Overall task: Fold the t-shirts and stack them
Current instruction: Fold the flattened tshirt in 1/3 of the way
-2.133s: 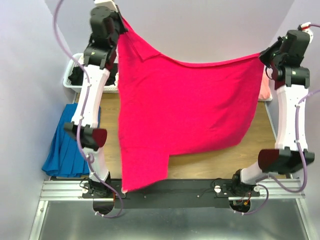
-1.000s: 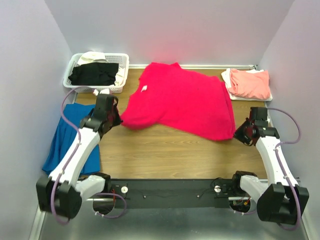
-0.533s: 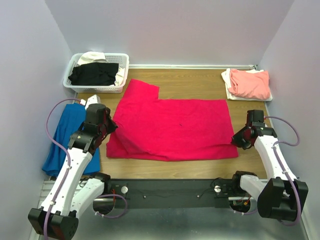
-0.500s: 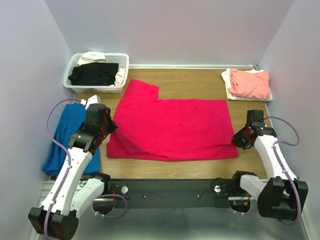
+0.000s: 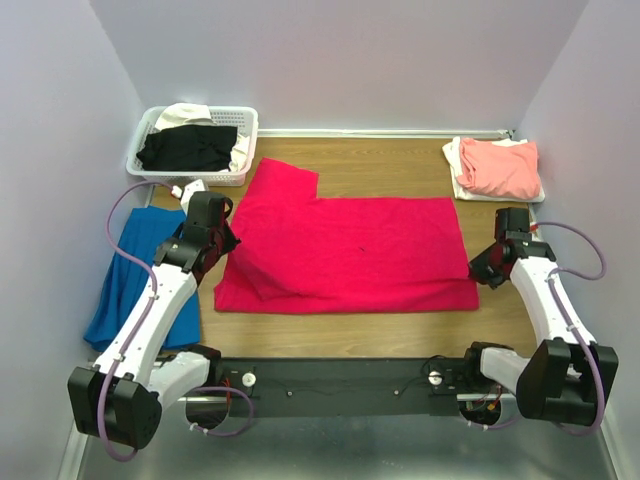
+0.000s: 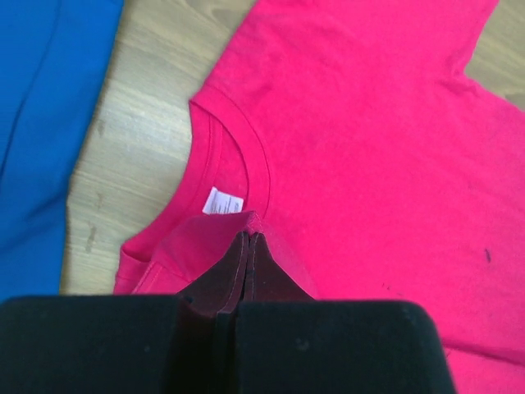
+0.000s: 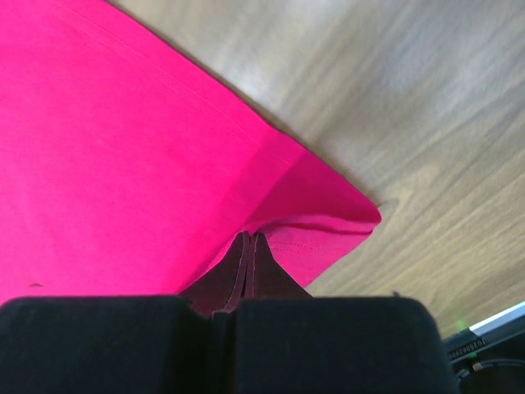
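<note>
Jaws clamped on the crimson t-shirt: left beside its collar, right at a hem corner.
It lies spread on the bench; carry both ends toward the back together and lay them down to fold it before you let go.

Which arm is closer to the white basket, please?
Left. The left arm pinches the red t-shirt near its collar, just in front of the white basket; the right arm holds the shirt's opposite end, across the table.

matt, soft knit cloth red t-shirt; smooth wood-grain table; white plastic lattice basket.
</note>
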Robot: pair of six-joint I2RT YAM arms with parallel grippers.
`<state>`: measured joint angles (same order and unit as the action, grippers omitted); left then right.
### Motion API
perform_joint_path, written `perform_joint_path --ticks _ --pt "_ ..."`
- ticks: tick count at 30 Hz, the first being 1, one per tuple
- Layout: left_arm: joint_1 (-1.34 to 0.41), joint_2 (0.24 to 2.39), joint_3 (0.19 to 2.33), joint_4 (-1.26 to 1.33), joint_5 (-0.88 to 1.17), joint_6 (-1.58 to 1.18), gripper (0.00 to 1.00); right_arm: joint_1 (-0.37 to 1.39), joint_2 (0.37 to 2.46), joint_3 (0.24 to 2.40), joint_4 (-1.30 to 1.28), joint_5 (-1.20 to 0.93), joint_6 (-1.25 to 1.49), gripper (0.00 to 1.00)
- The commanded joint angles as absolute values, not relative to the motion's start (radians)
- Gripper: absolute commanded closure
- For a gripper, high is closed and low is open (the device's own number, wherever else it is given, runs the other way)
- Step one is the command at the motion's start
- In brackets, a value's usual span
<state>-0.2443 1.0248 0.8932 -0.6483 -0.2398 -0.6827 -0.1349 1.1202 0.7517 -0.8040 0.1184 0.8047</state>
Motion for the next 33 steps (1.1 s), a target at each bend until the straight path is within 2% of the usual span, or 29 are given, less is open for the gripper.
perform_joint_path --ticks 1,15,25,26,28,29,30,31,32,33 --pt "-0.247 1.019 0.939 -0.615 -0.336 -0.707 1.0 -0.141 1.106 0.808 -0.792 0.205 0.821 0.99" --pt "-0.247 1.216 1.002 -0.571 -0.365 -0.716 1.0 -0.141 1.239 0.836 -0.726 0.196 0.798 0.99" --pt "-0.247 1.364 1.031 -0.46 -0.312 -0.684 1.0 -0.141 1.357 0.896 -0.7 0.196 0.782 0.99" --pt "-0.247 1.377 1.037 -0.448 -0.299 -0.664 1.0 -0.141 1.377 0.902 -0.699 0.196 0.782 0.97" --pt "-0.247 1.428 1.055 -0.417 -0.278 -0.655 1.0 -0.141 1.397 0.916 -0.699 0.195 0.776 0.87" --pt "-0.247 1.448 1.064 -0.413 -0.275 -0.643 0.95 -0.141 1.407 0.919 -0.703 0.195 0.775 0.74" --pt "-0.247 1.489 1.089 -0.416 -0.281 -0.643 0.89 -0.141 1.423 0.923 -0.7 0.196 0.773 0.66" --pt "-0.247 1.508 1.098 -0.408 -0.279 -0.634 0.84 -0.141 1.43 0.928 -0.699 0.198 0.772 0.6" --pt "-0.247 1.529 1.11 -0.407 -0.279 -0.624 0.73 -0.141 1.436 0.933 -0.701 0.21 0.773 0.52" --pt "-0.247 1.567 1.139 -0.408 -0.285 -0.62 0.66 -0.141 1.442 0.936 -0.701 0.216 0.772 0.48"
